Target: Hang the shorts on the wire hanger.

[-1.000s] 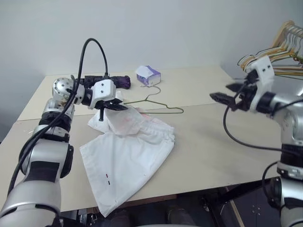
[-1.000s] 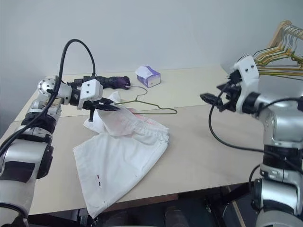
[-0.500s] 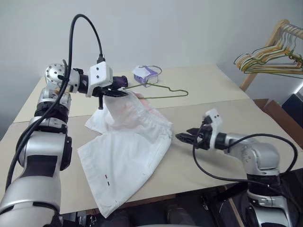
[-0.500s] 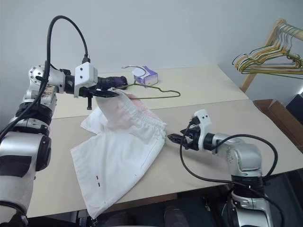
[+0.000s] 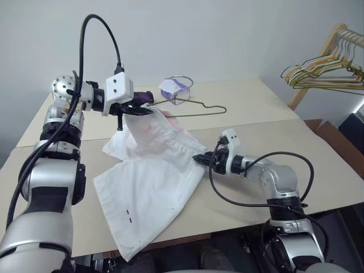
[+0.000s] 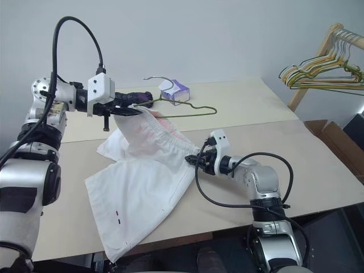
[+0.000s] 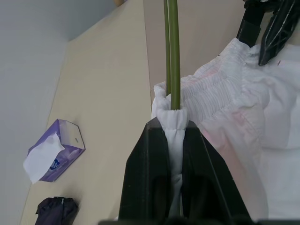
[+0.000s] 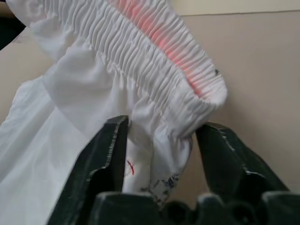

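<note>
The white shorts (image 5: 153, 182) lie spread on the table, with one end of their gathered waistband (image 7: 220, 89) lifted. My left gripper (image 5: 142, 111) holds that end up, shut on both the fabric and the thin green wire hanger (image 5: 196, 105), whose wire (image 7: 172, 56) runs out from between the fingers. The hanger hovers level above the table, hook by the tissue box. My right gripper (image 5: 199, 159) rests low at the waistband's other end. Its fingers (image 8: 110, 145) stand apart on either side of the bunched elastic (image 8: 154, 61).
A white-and-purple tissue box (image 5: 176, 90) and a dark purple bundle (image 5: 145, 96) sit at the back of the beige table (image 5: 284, 136). A wooden rack with several coloured hangers (image 5: 324, 68) stands to the far right, with a cardboard box (image 5: 335, 136) below it.
My right arm swung down from the upper right and leftwards to the waistband's end, and its fingers narrowed. My left gripper raised the hanger and fabric slightly. The camera also shifted.
</note>
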`<state>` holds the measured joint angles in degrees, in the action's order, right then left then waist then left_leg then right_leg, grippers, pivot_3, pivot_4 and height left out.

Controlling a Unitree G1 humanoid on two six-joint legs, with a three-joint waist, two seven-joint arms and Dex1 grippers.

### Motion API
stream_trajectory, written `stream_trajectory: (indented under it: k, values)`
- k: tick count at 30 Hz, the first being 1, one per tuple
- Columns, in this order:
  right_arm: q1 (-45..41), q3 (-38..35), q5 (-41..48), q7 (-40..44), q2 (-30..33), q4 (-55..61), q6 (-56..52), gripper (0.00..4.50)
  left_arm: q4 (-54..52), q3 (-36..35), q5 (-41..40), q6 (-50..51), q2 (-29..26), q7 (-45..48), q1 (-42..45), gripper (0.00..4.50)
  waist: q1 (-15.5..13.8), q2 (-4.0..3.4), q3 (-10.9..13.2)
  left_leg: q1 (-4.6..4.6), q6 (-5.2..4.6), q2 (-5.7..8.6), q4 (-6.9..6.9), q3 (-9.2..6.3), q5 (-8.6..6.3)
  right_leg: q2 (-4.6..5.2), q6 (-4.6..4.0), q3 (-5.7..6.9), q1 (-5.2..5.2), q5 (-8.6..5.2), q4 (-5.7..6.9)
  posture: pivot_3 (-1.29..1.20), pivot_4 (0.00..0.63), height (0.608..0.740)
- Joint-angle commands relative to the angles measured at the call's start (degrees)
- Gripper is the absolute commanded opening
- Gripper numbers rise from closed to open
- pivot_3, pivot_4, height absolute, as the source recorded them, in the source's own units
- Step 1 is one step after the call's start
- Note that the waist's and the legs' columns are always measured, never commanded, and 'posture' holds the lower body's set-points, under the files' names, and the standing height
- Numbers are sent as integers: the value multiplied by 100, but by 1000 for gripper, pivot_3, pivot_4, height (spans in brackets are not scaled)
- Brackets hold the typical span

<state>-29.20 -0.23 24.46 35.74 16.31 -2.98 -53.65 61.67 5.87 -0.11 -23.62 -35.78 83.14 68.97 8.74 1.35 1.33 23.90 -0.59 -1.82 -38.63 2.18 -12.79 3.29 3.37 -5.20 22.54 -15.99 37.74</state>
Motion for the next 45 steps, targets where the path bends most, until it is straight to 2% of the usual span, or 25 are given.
stream_trajectory:
  k: [1, 5, 6, 11, 18, 27, 35, 39, 45]
  values:
    - [-99, 2, -23, -67, -26, -4, 213, 1468, -164, -171, -127, -37, -98, -27, 93, 0, -1, 0, 0, 1, 0, 0, 0, -1, 0, 0, 0, 1, 0, 0, 0, -104, 0, 740]
    - [35, 110, -230, -120, 94, 112, 497, 83, -178, -252, -235, 25, -118, 111, 66, 0, 3, 0, 0, 2, 0, 0, -2, -3, 0, 1, 0, 2, 0, 0, 1, -110, 0, 740]
    - [63, 145, -314, -153, 150, 134, 582, 31, -200, -281, -295, 94, -123, 213, 56, 0, 5, 0, 0, 2, 0, 0, -2, -3, 0, 1, 0, 2, 0, 0, 1, -110, 0, 740]
    - [144, 177, -795, -372, 568, 223, 1106, 31, -547, -118, -553, 396, -304, 868, -187, 0, 15, 0, 0, 4, 0, 1, -3, -4, 0, 1, 0, 2, 0, 0, 0, -113, 0, 740]
    - [511, 363, -1536, -305, 1390, 465, 2229, 31, -887, -102, -573, 560, -458, 936, -486, 0, -4, 0, 0, 7, 0, 1, -8, -8, 0, 0, 0, 5, -1, 0, -1, -103, 0, 740]
    - [709, 237, -1606, -208, 1827, 620, 2635, 31, -950, 53, -204, 391, -569, 710, -804, 0, -2, 0, 0, 6, 0, 0, -9, -10, 0, 0, 0, 5, -5, 0, -2, -104, 0, 740]
    - [626, 456, -1951, -91, 2195, 1062, 3114, 31, -679, 312, 310, 79, -575, 126, -816, 0, -30, 0, 0, 6, -2, 3, -11, -9, -1, 1, 1, 6, -8, 0, -6, -112, 0, 740]
    - [169, 1024, -2399, 258, 2490, 1540, 3146, 31, -651, 337, 390, -32, -443, -195, -760, 0, -22, 0, 0, 6, -2, 1, -14, -9, -1, 1, 1, 6, -7, -1, -4, -120, 0, 740]
    - [-1281, 1932, -3232, 968, 2686, 1818, 2995, 31, -783, 334, 413, -34, -302, -441, -693, 0, 0, -1, 1, 5, -2, -1, -12, -8, -1, -1, 1, 6, 0, -1, 0, -118, 0, 740]
